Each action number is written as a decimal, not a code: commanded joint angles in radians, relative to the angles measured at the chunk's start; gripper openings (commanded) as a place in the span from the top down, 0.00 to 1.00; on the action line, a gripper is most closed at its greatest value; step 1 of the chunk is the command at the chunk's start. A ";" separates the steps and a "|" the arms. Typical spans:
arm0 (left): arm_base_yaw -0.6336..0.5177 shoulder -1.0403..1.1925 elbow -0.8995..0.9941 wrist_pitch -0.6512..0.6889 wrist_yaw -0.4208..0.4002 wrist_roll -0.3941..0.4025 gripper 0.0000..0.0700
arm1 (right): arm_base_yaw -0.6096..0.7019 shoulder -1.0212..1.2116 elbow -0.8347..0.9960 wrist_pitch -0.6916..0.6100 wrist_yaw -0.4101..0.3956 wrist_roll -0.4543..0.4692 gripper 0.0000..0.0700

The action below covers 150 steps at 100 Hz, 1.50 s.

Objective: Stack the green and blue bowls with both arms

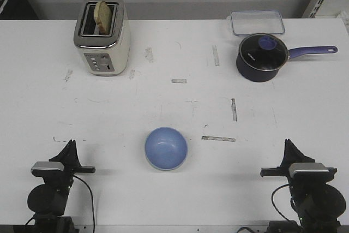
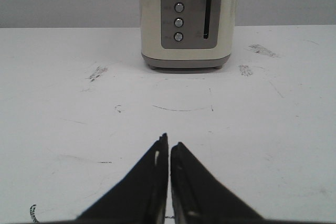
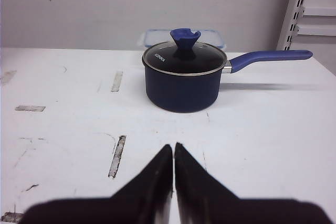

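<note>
A periwinkle blue bowl (image 1: 166,148) sits upright on the white table near the front middle. No separate green bowl shows in any view. My left gripper (image 1: 71,144) rests at the front left, well left of the bowl, shut and empty (image 2: 169,141). My right gripper (image 1: 287,143) rests at the front right, well right of the bowl, shut and empty (image 3: 174,145). Neither wrist view shows the bowl.
A cream toaster (image 1: 102,35) with bread in a slot stands at the back left, straight ahead of the left gripper (image 2: 185,19). A dark navy saucepan (image 1: 263,57) with glass lid and a clear container (image 1: 257,23) stand at the back right (image 3: 184,80).
</note>
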<state>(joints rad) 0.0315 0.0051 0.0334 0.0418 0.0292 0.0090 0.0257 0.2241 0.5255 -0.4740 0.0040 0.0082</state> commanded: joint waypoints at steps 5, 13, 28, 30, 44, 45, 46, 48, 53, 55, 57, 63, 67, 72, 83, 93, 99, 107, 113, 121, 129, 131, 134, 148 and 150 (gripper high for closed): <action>0.000 -0.002 -0.021 0.011 0.000 -0.002 1.00 | 0.001 -0.002 0.004 0.012 0.003 0.014 1.00; 0.000 -0.002 -0.021 0.011 0.000 -0.002 1.00 | 0.001 -0.004 0.002 0.017 0.005 0.012 1.00; 0.000 -0.002 -0.021 0.011 0.000 -0.002 1.00 | -0.008 -0.030 -0.062 0.031 0.077 -0.004 1.00; 0.000 -0.002 -0.021 0.011 0.000 -0.002 1.00 | -0.012 -0.040 -0.078 0.039 0.076 -0.004 1.00; 0.000 -0.002 -0.021 0.011 0.000 -0.002 1.00 | -0.027 -0.142 -0.222 0.147 0.051 0.003 1.00; 0.000 -0.002 -0.021 0.011 0.000 -0.002 1.00 | -0.027 -0.151 -0.233 0.155 0.047 0.002 1.00; 0.000 -0.002 -0.021 0.011 0.000 -0.002 1.00 | -0.027 -0.159 -0.244 0.163 0.044 0.003 1.00; 0.000 -0.002 -0.021 0.011 0.000 -0.002 1.00 | -0.027 -0.177 -0.266 0.179 0.040 0.002 1.00; 0.000 -0.002 -0.021 0.011 0.000 -0.002 1.00 | -0.027 -0.221 -0.322 0.217 0.035 0.003 1.00; 0.000 -0.002 -0.021 0.011 0.000 -0.002 1.00 | -0.027 -0.230 -0.343 0.241 0.030 0.003 1.00; 0.000 -0.002 -0.021 0.012 0.000 -0.002 1.00 | -0.027 -0.223 -0.363 0.262 0.020 0.004 1.00; 0.000 -0.002 -0.021 0.011 0.000 -0.002 1.00 | -0.029 -0.223 -0.416 0.319 -0.005 0.003 1.00; 0.000 -0.002 -0.021 0.012 0.000 -0.002 1.00 | -0.029 -0.223 -0.450 0.354 -0.018 0.003 1.00; 0.000 -0.001 -0.020 0.011 0.000 -0.002 1.00 | -0.030 -0.223 -0.495 0.409 -0.042 0.009 1.00; 0.000 -0.002 -0.020 0.010 0.000 -0.001 1.00 | -0.032 -0.223 -0.513 0.372 -0.057 0.017 1.00; 0.000 -0.001 -0.020 0.011 0.000 -0.001 1.00 | -0.032 -0.223 -0.513 0.374 -0.056 0.017 1.00; 0.000 -0.001 -0.020 0.011 0.000 -0.002 1.00 | -0.032 -0.223 -0.513 0.375 -0.057 0.018 1.00; 0.000 -0.001 -0.020 0.011 0.000 -0.002 1.00 | -0.032 -0.223 -0.513 0.376 -0.056 0.023 1.00; 0.000 -0.001 -0.020 0.011 0.000 -0.002 1.00 | -0.032 -0.223 -0.513 0.376 -0.056 0.023 1.00; 0.000 -0.001 -0.020 0.011 0.000 -0.002 1.00 | -0.032 -0.223 -0.513 0.376 -0.056 0.020 1.00; 0.000 -0.001 -0.020 0.011 0.000 -0.002 1.00 | -0.032 -0.223 -0.513 0.377 -0.056 0.020 1.00; 0.000 -0.001 -0.020 0.011 0.000 -0.002 1.00 | -0.032 -0.223 -0.513 0.376 -0.056 0.020 1.00; 0.000 -0.001 -0.020 0.011 0.000 -0.002 1.00 | -0.032 -0.223 -0.513 0.376 -0.056 0.020 1.00; 0.000 -0.001 -0.020 0.011 0.000 -0.002 1.00 | -0.032 -0.223 -0.513 0.376 -0.056 0.020 1.00; 0.000 -0.001 -0.020 0.011 0.000 -0.002 1.00 | -0.032 -0.223 -0.513 0.376 -0.056 0.020 1.00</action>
<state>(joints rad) 0.0315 0.0051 0.0334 0.0414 0.0292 0.0090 -0.0032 0.0025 0.0143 -0.1104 -0.0521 0.0158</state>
